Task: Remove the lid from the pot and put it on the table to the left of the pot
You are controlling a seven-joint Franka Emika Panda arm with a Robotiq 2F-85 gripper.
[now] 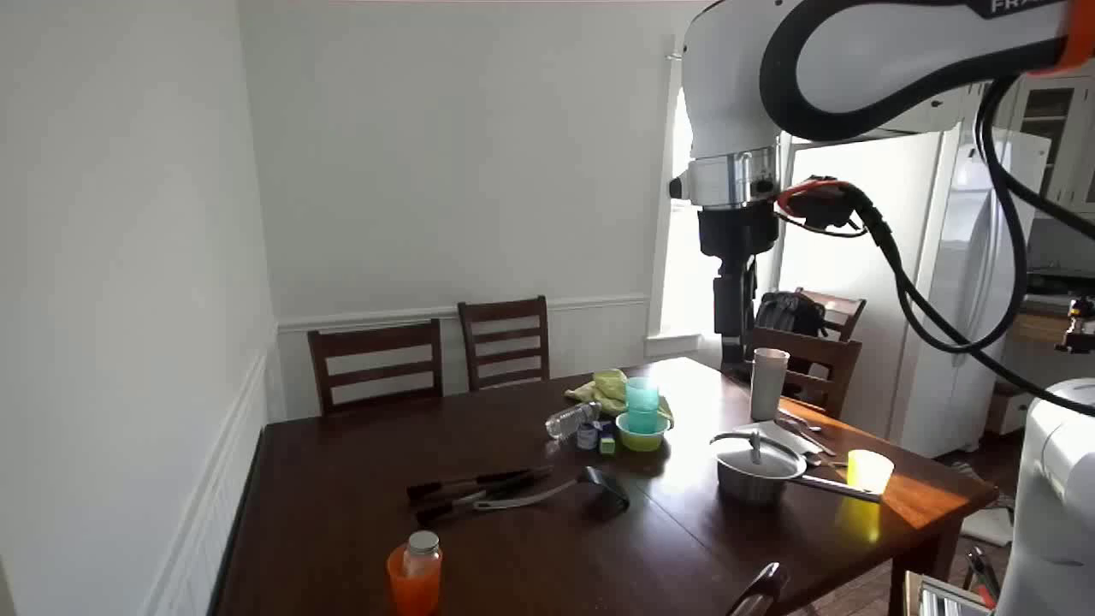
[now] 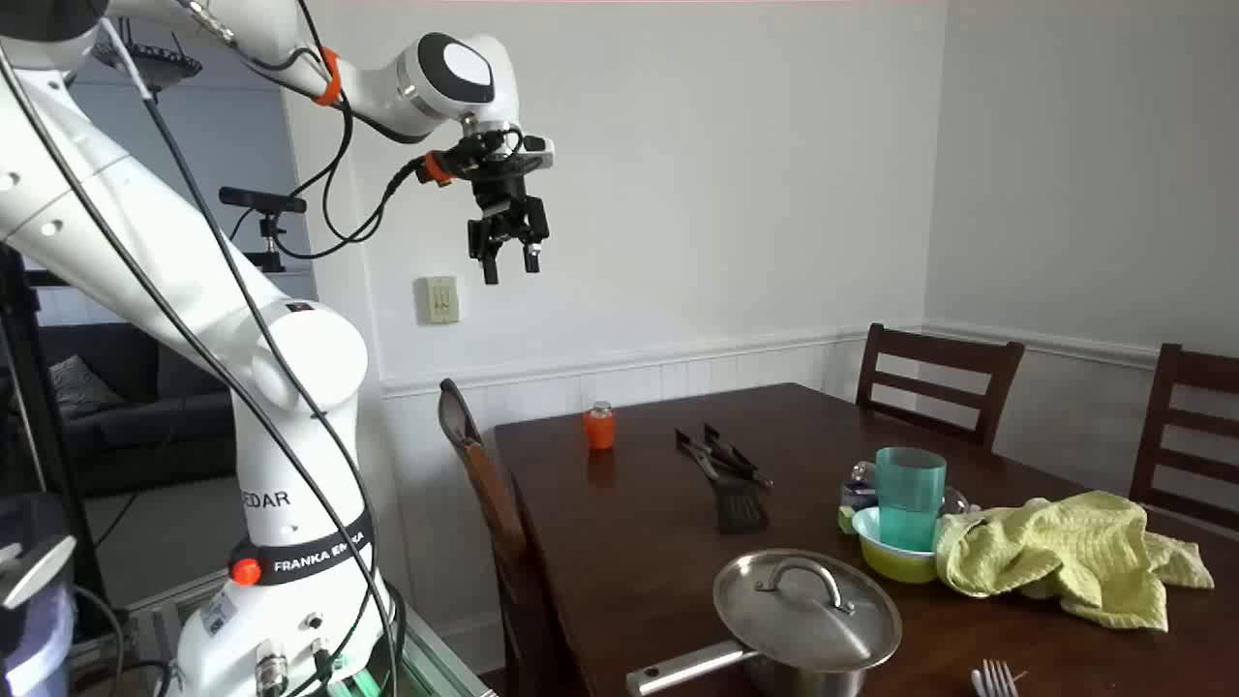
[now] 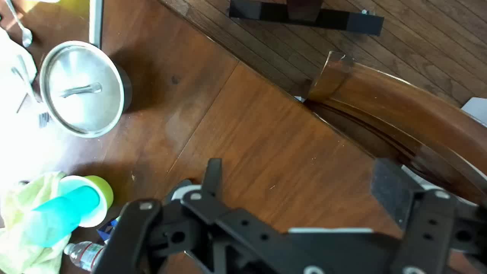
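Observation:
The silver pot (image 1: 753, 489) with a long handle stands on the dark brown table (image 1: 342, 479); the pot also shows in an exterior view (image 2: 803, 680) and in the wrist view (image 3: 127, 89). The round metal lid (image 2: 774, 620) with an arched grip lies on the pot, covering its inside. The lid also shows in an exterior view (image 1: 753, 462) and at the upper left of the wrist view (image 3: 76, 110). My gripper (image 2: 512, 269) is open and empty, high above the table and apart from the pot. In the wrist view its fingers (image 3: 298, 171) are wide apart over bare wood (image 3: 266, 133).
Near the pot are a teal cup (image 2: 910, 499) in a bowl (image 2: 895, 561), a yellow-green cloth (image 2: 1065, 557), a grey tumbler (image 1: 768, 385) and a yellow cup (image 1: 869, 472). Black utensils (image 1: 513, 492) and an orange cup (image 1: 415, 582) lie farther off. A chair (image 3: 399, 106) touches the table edge.

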